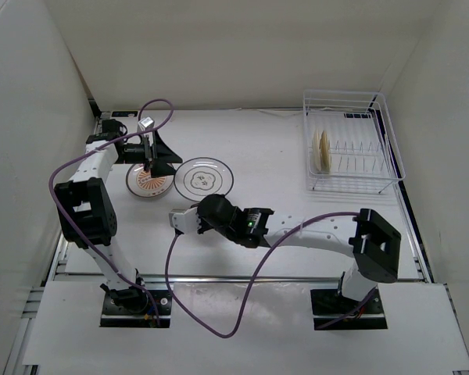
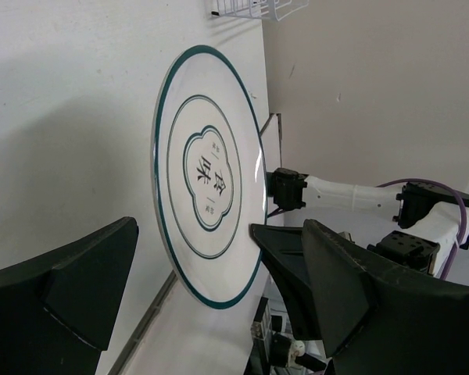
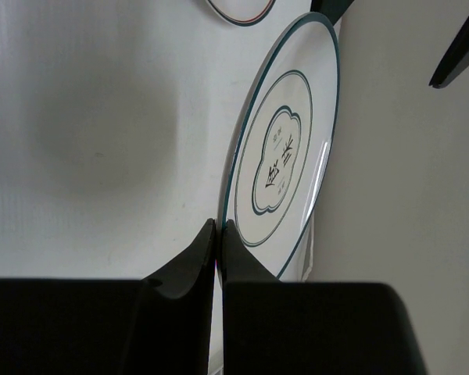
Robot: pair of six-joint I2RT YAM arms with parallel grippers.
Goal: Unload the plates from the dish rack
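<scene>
Near the desk's (image 1: 266,148) far-left corner, the left gripper (image 1: 148,166) hung wide open over the orange-patterned plate (image 1: 151,184). Beside it the white plate (image 1: 204,178) was held in the air, with the right gripper (image 1: 175,219) closed on its rim. A beige plate (image 1: 323,151) stood in the far-right dish rack (image 1: 349,187).

Bright, even light; soft shadows; sharp.
</scene>
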